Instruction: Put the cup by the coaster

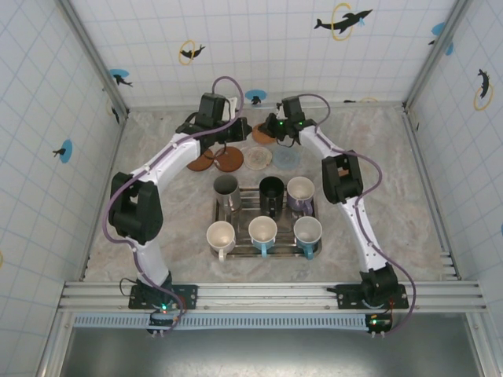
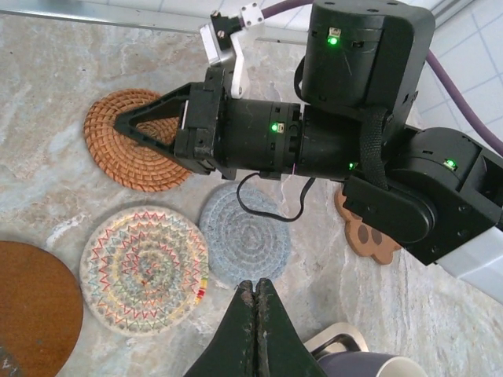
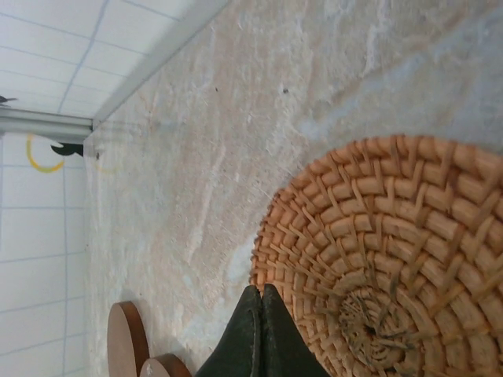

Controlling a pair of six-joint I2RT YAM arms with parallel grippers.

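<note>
Several cups stand in a metal tray: a steel one, a black one, a purple one, and three white ones in the front row. Behind the tray lie several coasters: wicker, multicoloured, blue-grey. My left gripper is shut and empty, hanging high just left of the wicker coaster. My right gripper is shut and empty, its tip at the wicker coaster's edge.
Two brown wooden coasters lie left of the woven ones. A paw-shaped coaster sits partly under the right arm. Tiled walls close in the back and both sides. Bare marbled tabletop lies left and right of the tray.
</note>
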